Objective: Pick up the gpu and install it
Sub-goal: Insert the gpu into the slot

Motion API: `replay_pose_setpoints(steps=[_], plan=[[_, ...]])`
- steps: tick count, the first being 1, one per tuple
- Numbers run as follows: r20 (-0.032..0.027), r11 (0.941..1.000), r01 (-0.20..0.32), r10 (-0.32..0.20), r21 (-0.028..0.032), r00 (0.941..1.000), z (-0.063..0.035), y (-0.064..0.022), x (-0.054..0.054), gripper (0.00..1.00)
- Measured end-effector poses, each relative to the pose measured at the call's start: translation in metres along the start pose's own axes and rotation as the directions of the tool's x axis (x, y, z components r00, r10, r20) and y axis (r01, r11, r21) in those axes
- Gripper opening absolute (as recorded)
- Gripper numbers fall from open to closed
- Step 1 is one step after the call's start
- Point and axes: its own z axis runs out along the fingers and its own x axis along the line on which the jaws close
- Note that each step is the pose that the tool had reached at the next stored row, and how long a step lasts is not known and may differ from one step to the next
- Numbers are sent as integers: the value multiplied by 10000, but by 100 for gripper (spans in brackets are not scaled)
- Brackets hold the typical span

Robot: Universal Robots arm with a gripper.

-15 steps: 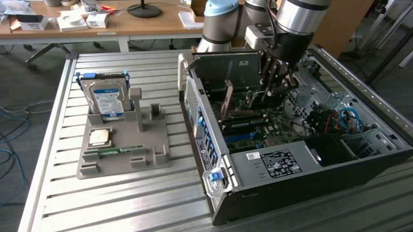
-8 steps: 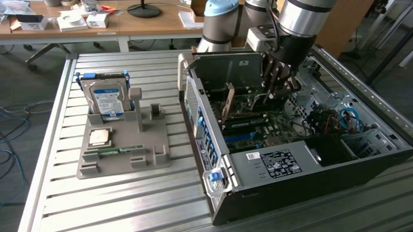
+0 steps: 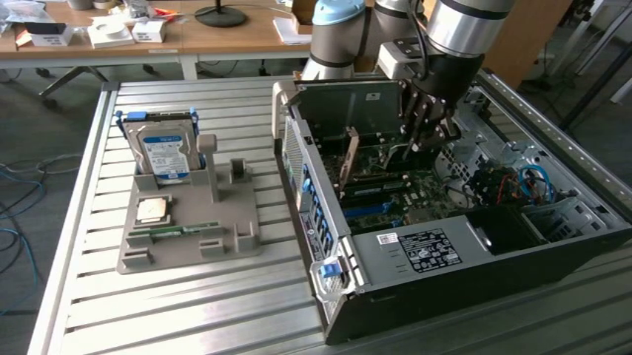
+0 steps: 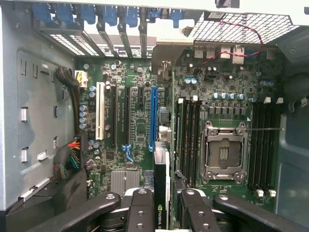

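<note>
Gpu [image 4: 161,174] gripped edge-on btwn part-closed claw [image 4: 161,205] above mobo [image 4: 135,121]

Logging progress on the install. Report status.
Status: gripper shut on gpu, card edge-on between the fingers. Card inside the open case, over the motherboard, beside the blue slot. No cable seen across that slot.

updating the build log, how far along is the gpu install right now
Done: the thin dark gpu card is off the grey plastic holder, where the silver hard drive stands. In hand: the gripper is shut on the card, held edge-on inside the open black computer case, beside the long blue slot. Left: seating; it does not look pressed into a slot.
</note>
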Motion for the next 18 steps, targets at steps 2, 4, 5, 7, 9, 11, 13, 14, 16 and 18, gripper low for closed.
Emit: replay_pose_setpoints(steps=[2, 4, 5, 7, 9, 11, 13, 14, 16, 18], plan=[[0, 10000, -2, 2, 1, 10000, 1, 6, 0, 26], [1, 10000, -3, 3, 2, 10000, 1, 13, 0, 26], [1, 10000, -3, 3, 3, 10000, 2, 16, 0, 26], [1, 10000, -1, 1, 3, 10000, 2, 19, 0, 26], [1, 10000, -3, 3, 3, 10000, 2, 21, 0, 26], [0, 10000, -3, 3, 4, 10000, 5, 23, 0, 26], [2, 10000, -2, 2, 11, 10000, 14, 23, 0, 26], [1, 10000, -3, 3, 13, 10000, 20, 23, 0, 26], [0, 10000, -3, 3, 17, 10000, 27, 24, 1, 26], [-1, 10000, -3, 3, 17, 10000, 27, 24, 1, 26]])
